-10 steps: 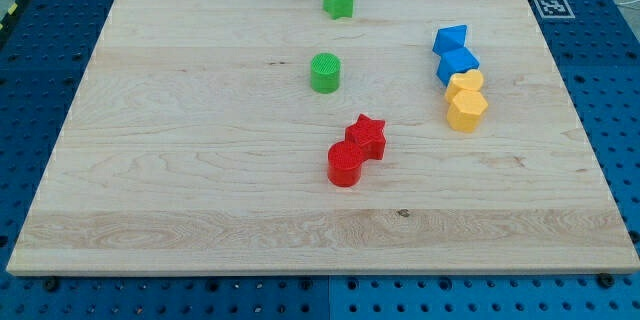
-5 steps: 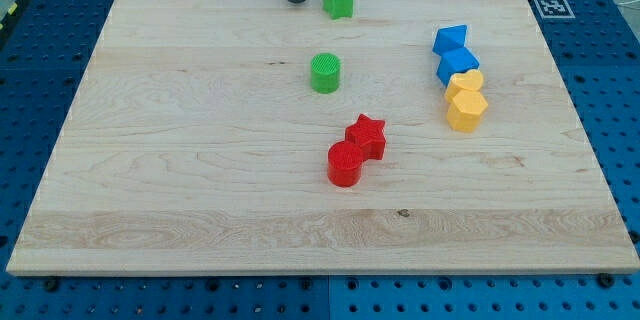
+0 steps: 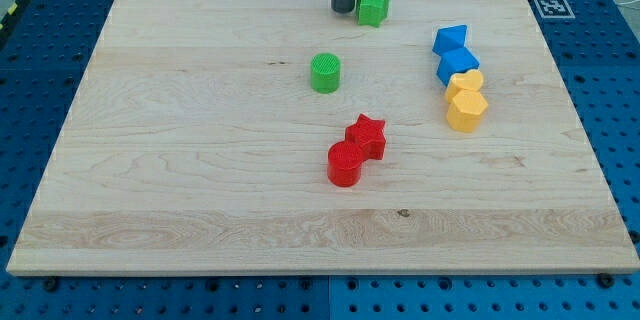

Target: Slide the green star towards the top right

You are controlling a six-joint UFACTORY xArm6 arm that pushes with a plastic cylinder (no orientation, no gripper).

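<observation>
The green star [image 3: 373, 6] is a small, chunky block with short blunt points and a ribbed top face, bright green against the pale wood. It lies flat near the view's top edge of the board [image 3: 180, 190], a little right of the middle. It has no clear long axis; one point seems to aim toward the view's top, though the points are too small to read with certainty.

My tip [image 3: 343, 9] stands just at the star's left side, touching it or nearly so. The rod is a plain dark bar with no jaws to part or close.

Below the star, toward the board's middle, sits a green cylinder [image 3: 325, 72], well apart from it. Further down, a red star [image 3: 368, 135] touches a red cylinder [image 3: 345, 164]. At the view's right, two blue blocks [image 3: 450, 39] [image 3: 458, 62] and two yellow blocks [image 3: 465, 83] [image 3: 467, 110] form a close column, each touching the next.
</observation>
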